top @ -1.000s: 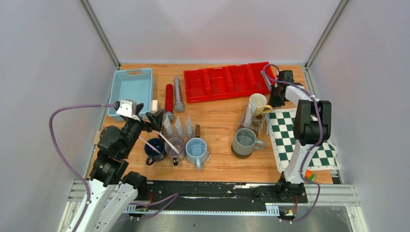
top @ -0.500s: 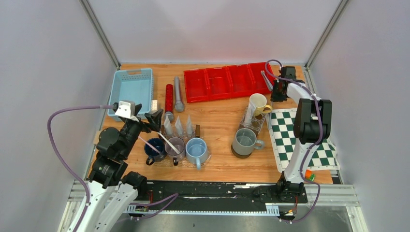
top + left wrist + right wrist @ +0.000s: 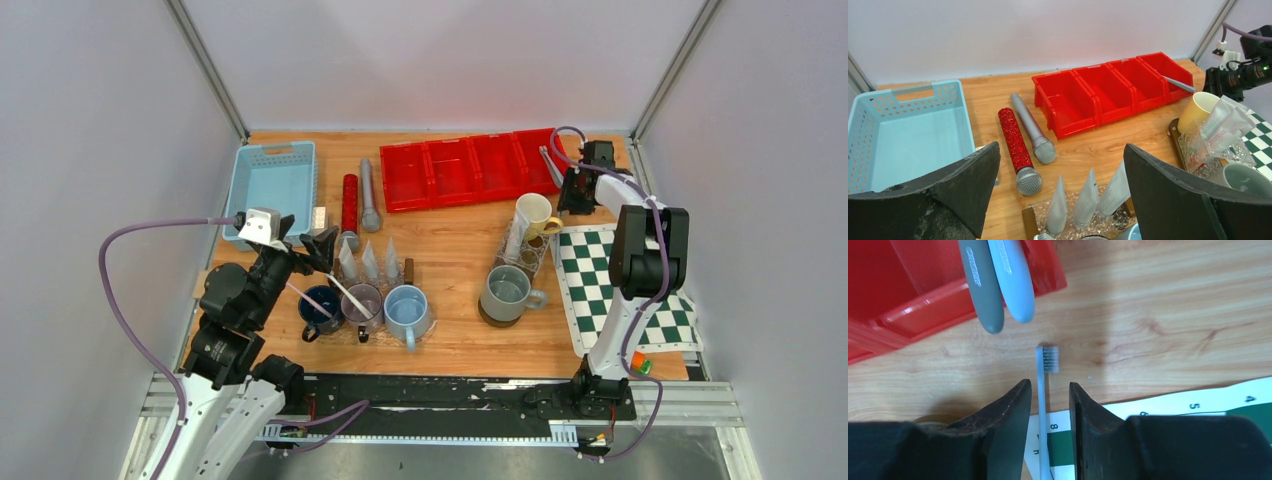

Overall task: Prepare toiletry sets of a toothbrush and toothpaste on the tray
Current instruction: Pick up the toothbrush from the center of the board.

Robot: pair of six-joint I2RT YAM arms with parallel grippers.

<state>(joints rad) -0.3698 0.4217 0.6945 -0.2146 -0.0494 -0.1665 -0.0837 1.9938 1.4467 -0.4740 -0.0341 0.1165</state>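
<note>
Wooden tabletop (image 3: 1158,315) under the toothbrush (image 3: 1040,400), bristles toward the top of the right wrist view, handle running down over the checkered mat (image 3: 1158,402). Right gripper (image 3: 1049,385) slack around it, fingers parted either side, clear gap on the right. Just above, one grey and one light blue handle end (image 3: 995,285) poking over the red tray (image 3: 913,315) rim. Lower left of the overhead view: left gripper (image 3: 308,238) spread wide, empty, over the toothpaste (image 3: 370,262) tubes standing by the mugs (image 3: 405,308).

- Pale blue basket (image 3: 272,185), upper left of the frame.
- Red glitter microphone (image 3: 350,203) and grey microphone (image 3: 369,197), side by side just right of it.
- Grey mug (image 3: 505,292), lower centre-right.
- Green checkered mat (image 3: 580,270), right side.
</note>
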